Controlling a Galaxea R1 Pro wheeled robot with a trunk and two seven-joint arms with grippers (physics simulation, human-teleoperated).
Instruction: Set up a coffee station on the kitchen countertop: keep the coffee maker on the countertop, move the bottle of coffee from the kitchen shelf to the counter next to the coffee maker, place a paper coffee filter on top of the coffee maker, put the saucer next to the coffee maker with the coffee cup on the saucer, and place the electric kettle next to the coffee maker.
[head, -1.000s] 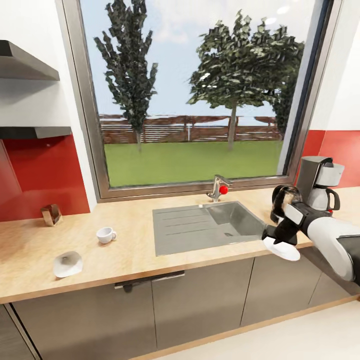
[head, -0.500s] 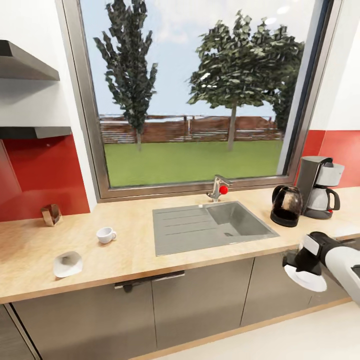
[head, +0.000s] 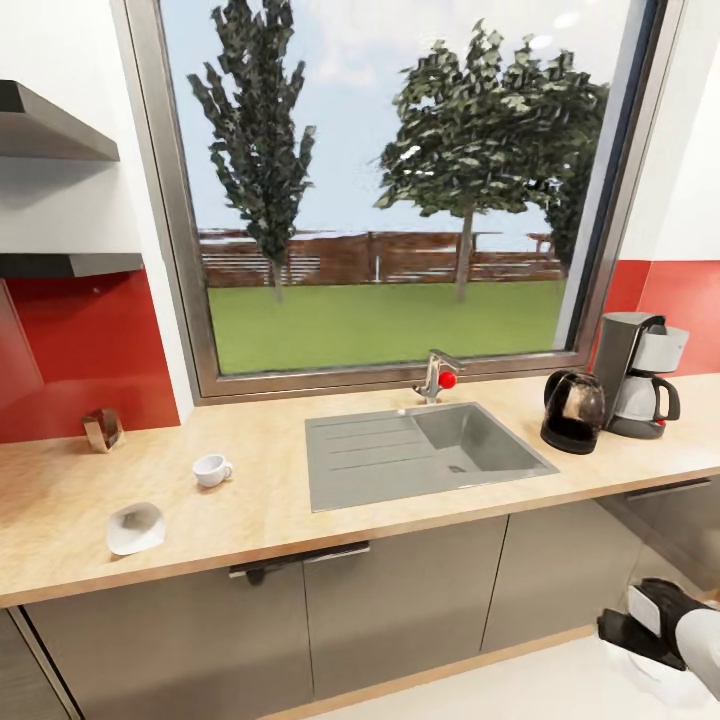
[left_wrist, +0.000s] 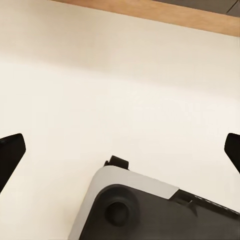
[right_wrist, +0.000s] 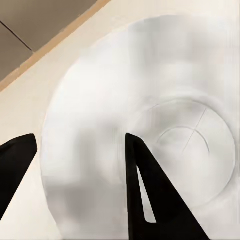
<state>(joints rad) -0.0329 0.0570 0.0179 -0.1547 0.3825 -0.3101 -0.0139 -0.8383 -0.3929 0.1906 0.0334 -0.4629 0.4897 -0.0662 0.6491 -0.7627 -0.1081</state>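
Right gripper (right_wrist: 80, 185): it is hanging low over the floor, down beside the cabinet fronts below the coffee maker (head: 640, 375), and is pinching the rim of the saucer (right_wrist: 150, 125), one finger over the face and one at the edge.
Left gripper (left_wrist: 120, 150): it is pointing at bare floor, fingers spread wide with nothing between them.
Saucer: it is being carried in the air, well below the bench (head: 250, 510) and well apart from the coffee maker.
Electric kettle (head: 573, 411): it is standing just beside the coffee maker, on the sink side.
Coffee cup (head: 211, 469): it is sitting far along the bench from the coffee maker, past the sink (head: 420, 455).
Paper coffee filter (head: 134, 527): it is lying farther still from the coffee maker, near the bench's front edge.
Handling: the saucer is looking thin, stiff, glossy and likely brittle; a rim pinch is probably slippery, so I would be keeping it level and setting it down gently.
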